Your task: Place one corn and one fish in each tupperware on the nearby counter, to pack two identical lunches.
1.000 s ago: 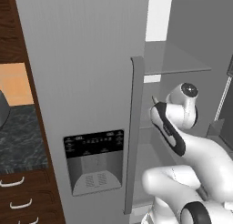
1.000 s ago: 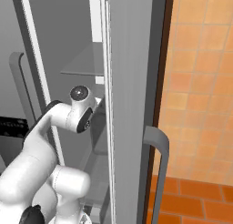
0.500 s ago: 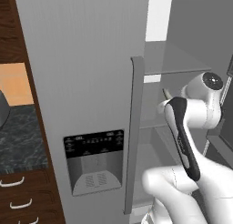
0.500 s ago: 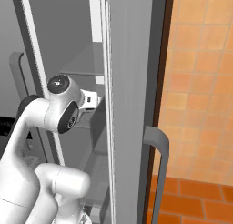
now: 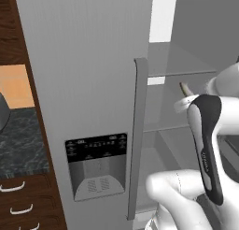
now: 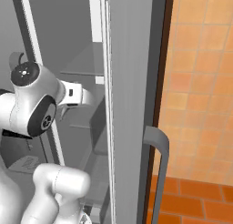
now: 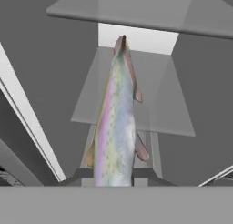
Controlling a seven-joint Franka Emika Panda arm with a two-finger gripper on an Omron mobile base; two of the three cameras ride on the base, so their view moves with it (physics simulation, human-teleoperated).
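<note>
Fish (image 7: pixel 116 127): pale and silvery with a pink-green sheen, slender; it sits between my fingers and runs from the bottom of the hand view toward 12 o'clock, narrow end uppermost.
Fins: small brownish ones stick out on both flanks low down, one more higher on the right flank.
Gripper (image 7: pixel 113 175): my jaws are narrow and clamped on the fish's lower body; the dark fingers show just at either side of it.
Fish from the base: in the left base view a thin brownish tip (image 5: pixel 185 89) pokes up at 11 o'clock from my white wrist.
Place: inside the open fridge (image 5: pixel 84 84), in front of its glass shelves.
Shelves (image 7: pixel 154 104): one clear pane lies behind the fish, another spans the top of the hand view at 12 o'clock.
Fridge door (image 6: pixel 132 104): grey, standing open at 3 o'clock of my arm in the right base view, curved handle low on it.
Dispenser (image 5: pixel 96 166): dark panel and recess on the shut left door.
Counter (image 5: pixel 21 140): dark marbled stone at 9 o'clock in the left base view, brown drawers beneath.
Wall (image 6: pixel 200 82): orange tiles beyond the door.
</note>
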